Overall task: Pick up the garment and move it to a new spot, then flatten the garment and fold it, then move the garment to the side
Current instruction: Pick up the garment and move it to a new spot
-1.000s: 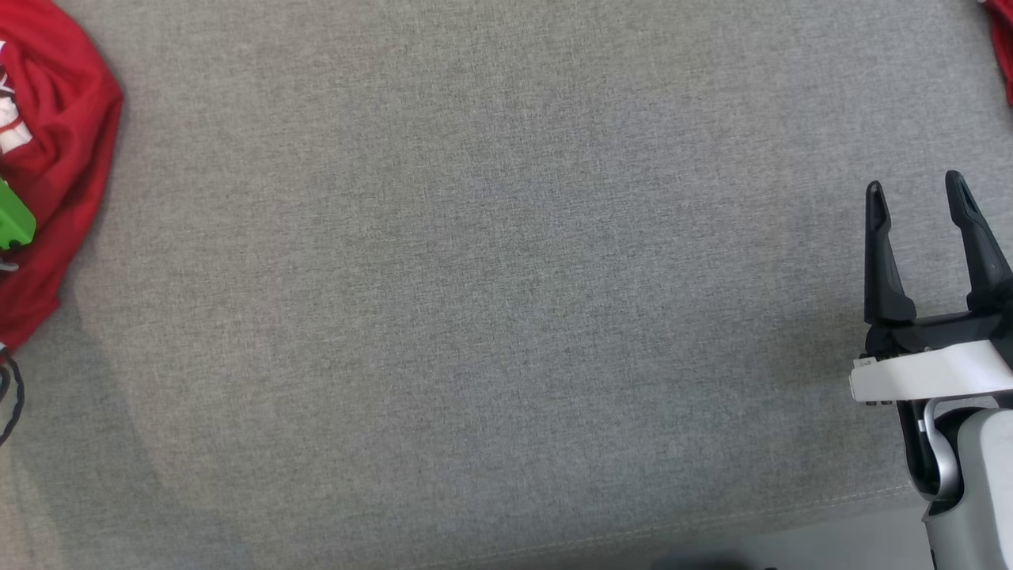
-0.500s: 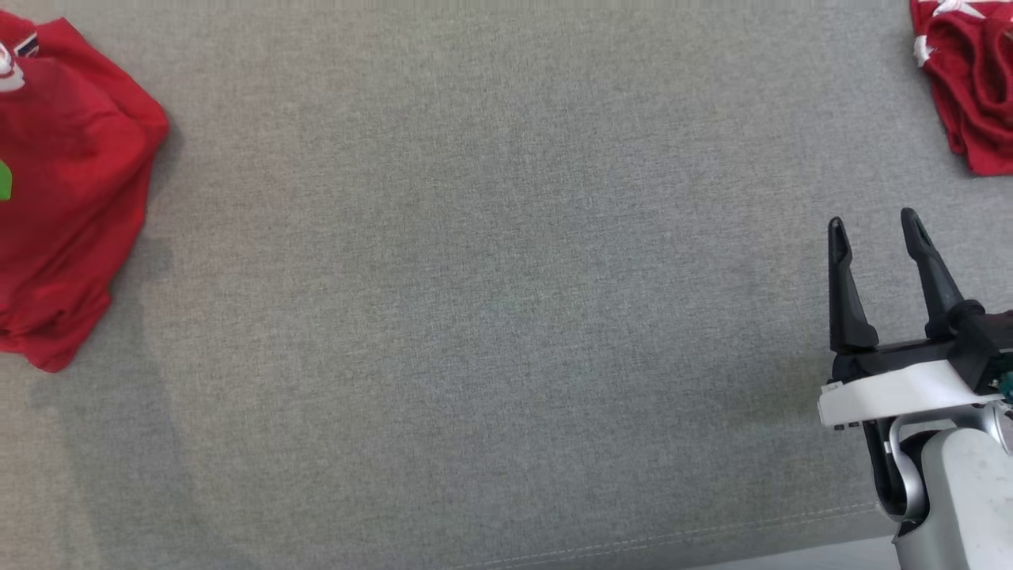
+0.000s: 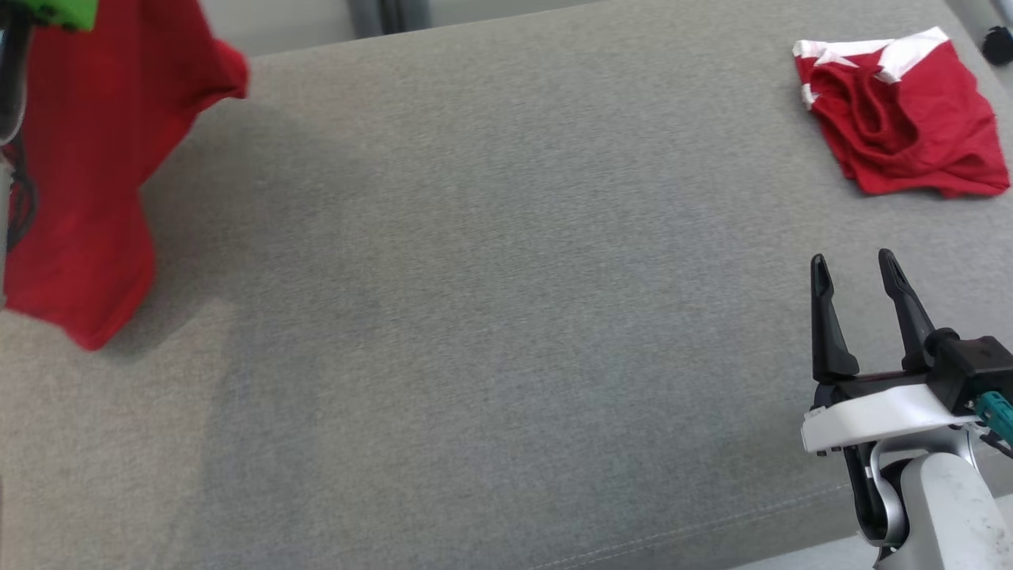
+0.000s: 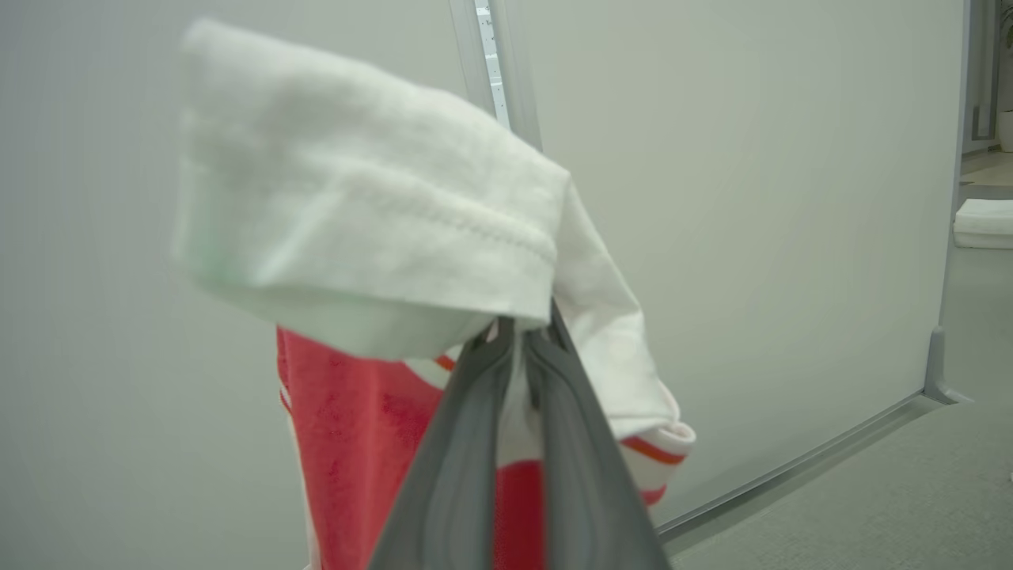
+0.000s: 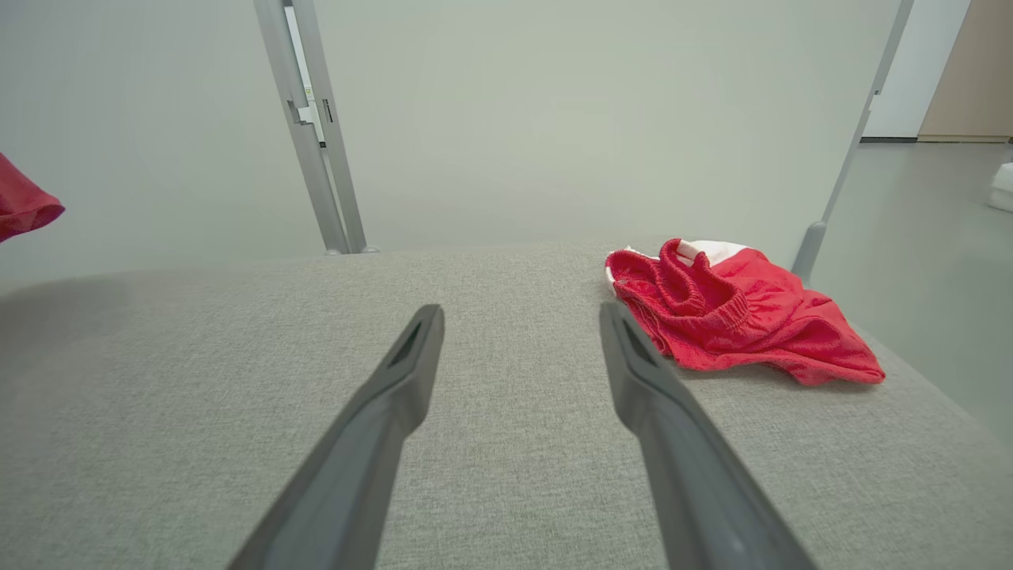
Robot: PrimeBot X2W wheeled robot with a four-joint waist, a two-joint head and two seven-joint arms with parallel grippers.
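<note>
The garment (image 3: 87, 174), red with a white sleeve and trim, hangs at the far left of the head view, lifted so that its lower end dangles just over the grey cushion (image 3: 506, 317). In the left wrist view my left gripper (image 4: 522, 336) is shut on the garment (image 4: 372, 229), pinching a fold of the white sleeve, with red cloth drooping below. My right gripper (image 3: 851, 260) stands open at the lower right above bare cushion, holding nothing; its fingers (image 5: 396, 380) point towards the back edge.
A second red piece of clothing with white trim (image 3: 898, 119) lies crumpled at the cushion's far right corner, also in the right wrist view as a red heap (image 5: 736, 317). A pale wall panel with a metal post (image 5: 313, 127) stands behind. The cushion's front seam (image 3: 712, 522) runs near me.
The head camera has tilted up, bringing the back edge and the second red piece into view. My left gripper has closed on the garment and raised it off the cushion. The right gripper stays open.
</note>
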